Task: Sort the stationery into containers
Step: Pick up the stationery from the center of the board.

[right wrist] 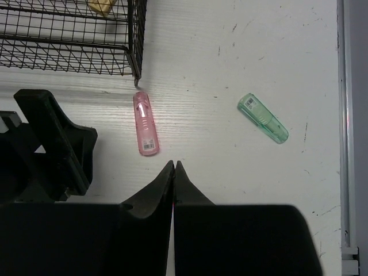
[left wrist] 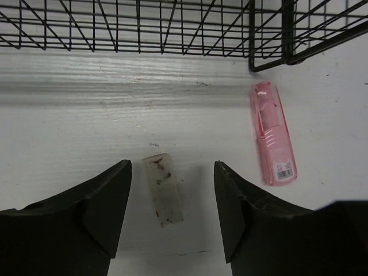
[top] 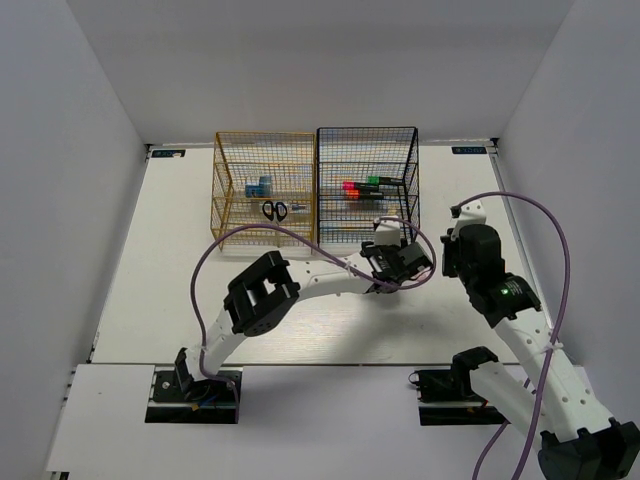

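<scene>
L end effector (left wrist: 172,165) is hovering partly open over a beige eraser (left wrist: 163,188), one finger each side, holding nothing yet. It's prob. lining up so the fingers are closing across the narrow width. The eraser is lying flat on the desk (left wrist: 69,115), just in front of the black mesh rack (left wrist: 144,26), right of centre and nearer the near edge than the far one. A pink clear case (left wrist: 273,141) is lying beside it, off the rack's front right corner. A green clear case (right wrist: 263,118) is sitting further toward the right edge. R end effector (right wrist: 173,172) is hanging w/ fingers pressed together, empty, likely parked so the L arm has room. The highlighters (top: 360,187) are sitting in the black rack. The scissors (top: 275,211) and a blue tub (top: 258,186) are in the golden-yellow rack (top: 232,160) next to it at the far edge. Another beige piece (right wrist: 100,6) is showing inside the black rack, so the eraser is prob. heading there too.
</scene>
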Available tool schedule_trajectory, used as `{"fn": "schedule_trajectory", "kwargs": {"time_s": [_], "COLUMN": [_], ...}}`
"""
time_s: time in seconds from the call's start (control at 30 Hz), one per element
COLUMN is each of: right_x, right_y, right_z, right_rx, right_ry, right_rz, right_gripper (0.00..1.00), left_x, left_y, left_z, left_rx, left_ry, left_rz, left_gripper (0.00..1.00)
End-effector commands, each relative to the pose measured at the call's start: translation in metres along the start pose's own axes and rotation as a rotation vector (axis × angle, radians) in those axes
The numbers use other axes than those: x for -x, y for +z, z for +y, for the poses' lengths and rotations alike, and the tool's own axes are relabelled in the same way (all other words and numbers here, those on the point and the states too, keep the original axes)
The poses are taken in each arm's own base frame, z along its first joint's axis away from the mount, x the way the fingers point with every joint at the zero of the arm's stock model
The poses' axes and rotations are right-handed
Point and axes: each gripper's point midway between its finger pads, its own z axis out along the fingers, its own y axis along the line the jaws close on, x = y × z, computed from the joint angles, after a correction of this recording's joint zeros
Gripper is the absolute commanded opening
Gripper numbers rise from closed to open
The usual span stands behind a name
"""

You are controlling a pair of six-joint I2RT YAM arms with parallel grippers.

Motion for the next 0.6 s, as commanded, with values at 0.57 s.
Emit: {"fn": "schedule_trajectory", "kwargs": {"time_s": [0.57], "right_x": [0.014], "right_y": [-0.005], "right_z": [-0.003], "right_rx": [-0.012], "right_ry": [0.057], "right_rz": [-0.075], "right_gripper": [0.0], "left_x": [-0.044], "left_y": [0.002], "left_z": [0.032], "left_rx": [0.206], "left_ry": [-0.023], "left_rz": [0.091], "left_gripper": [0.54]}}
